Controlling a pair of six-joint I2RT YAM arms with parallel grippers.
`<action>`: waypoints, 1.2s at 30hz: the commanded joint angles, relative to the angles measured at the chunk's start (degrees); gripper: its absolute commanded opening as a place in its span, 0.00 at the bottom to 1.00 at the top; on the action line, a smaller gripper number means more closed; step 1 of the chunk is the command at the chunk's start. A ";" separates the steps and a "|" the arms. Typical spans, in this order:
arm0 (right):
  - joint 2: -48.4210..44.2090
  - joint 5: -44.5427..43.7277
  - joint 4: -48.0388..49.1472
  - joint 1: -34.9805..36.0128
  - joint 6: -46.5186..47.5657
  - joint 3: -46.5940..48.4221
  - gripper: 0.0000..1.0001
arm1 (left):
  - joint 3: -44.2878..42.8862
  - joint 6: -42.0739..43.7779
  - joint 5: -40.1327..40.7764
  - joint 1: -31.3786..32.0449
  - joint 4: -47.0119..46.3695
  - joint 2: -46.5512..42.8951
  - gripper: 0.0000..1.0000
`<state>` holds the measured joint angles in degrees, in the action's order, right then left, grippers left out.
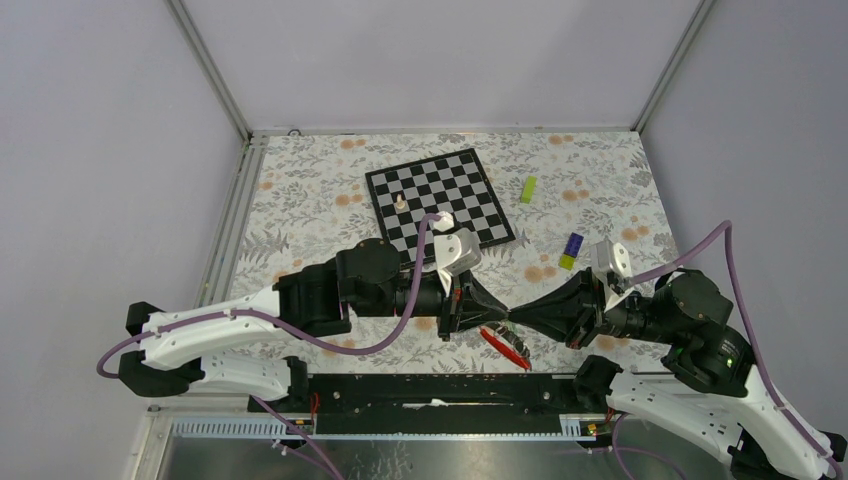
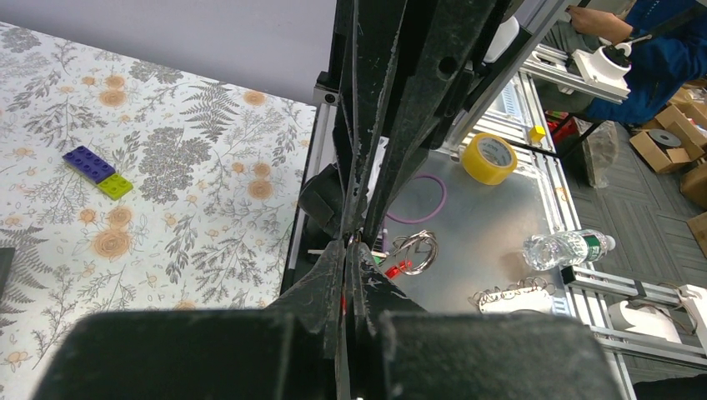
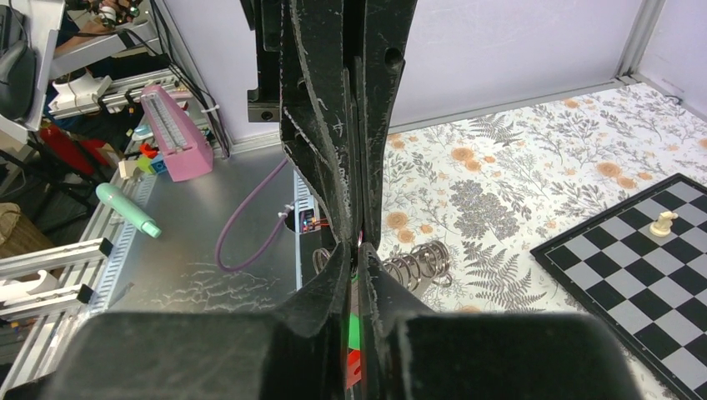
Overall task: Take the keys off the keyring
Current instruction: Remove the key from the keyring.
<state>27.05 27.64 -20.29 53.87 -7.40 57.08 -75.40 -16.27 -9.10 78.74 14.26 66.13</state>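
So you're seeing both arms stretching high over the near part of the table [image 1: 310,200], coming in from opposite sides and meeting nose to nose near the middle, just this side of the chessboard [image 1: 440,200].

The left arm is lying almost flat, running from the near left to the right, with the left gripper [image 1: 505,318] pointing right. The right arm is bending at the elbow on the near right and pointing the right gripper [image 1: 518,316] left. The tips are touching or just about touching.

In the left wrist view, the left fingers [image 2: 327,283] are pressing tight together with no gap showing. You can't tell whether anything is pinched in there. The right fingers [image 3: 329,283] are sitting very narrow, leaving just a slit, and you can't tell if they're gripping either.

The keyring [image 2: 414,250] is sitting right at that meeting point, just beside the tips. Its red strap [image 1: 505,345] is trailing off toward the near right. The bunch is showing as metal rings beside the right gripper's fingers and a green speck through their slit, with red under it, too small to say more.
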 commanded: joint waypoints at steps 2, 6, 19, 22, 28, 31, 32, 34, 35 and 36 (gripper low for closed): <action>0.48 1.19 1.80 0.02 -0.18 0.15 0.00 | -1.97 0.41 0.70 -0.17 -4.14 -1.05 0.00; 0.07 0.88 2.25 0.03 0.22 0.49 0.00 | -1.93 0.28 0.89 -0.17 -4.15 -1.20 0.00; -1.46 0.11 6.74 -0.03 -0.42 0.40 0.00 | -1.75 0.36 0.32 -0.17 -4.74 -1.11 0.25; -1.56 0.62 6.98 0.01 -0.66 0.64 0.00 | -1.70 0.37 0.09 -0.17 -4.89 -0.99 0.24; -2.37 0.21 7.55 0.01 -0.67 0.67 0.00 | -1.68 0.19 -0.98 -0.17 -5.25 -0.55 0.23; -2.72 0.05 7.58 0.01 -0.75 0.37 0.00 | -1.67 0.19 -1.17 -0.17 -5.39 -0.47 0.20; -2.78 -0.03 7.59 -0.01 -0.70 0.32 0.00 | -1.76 0.19 -1.23 -0.17 -5.42 -0.43 0.18; -2.95 -0.19 7.58 -0.03 -0.73 0.15 0.00 | -1.77 0.19 -1.23 -0.17 -5.39 -0.47 0.15; -3.08 -0.29 7.58 0.01 -0.71 0.06 0.00 | -1.77 0.19 -1.23 -0.17 -5.39 -0.47 0.12; -3.21 -0.49 7.59 0.01 -0.70 -0.03 0.00 | -1.73 0.19 -1.12 -0.17 -5.34 -0.54 0.10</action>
<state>24.73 27.53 -17.26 53.84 -7.60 56.93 -75.40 -16.27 -9.85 78.67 11.88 66.02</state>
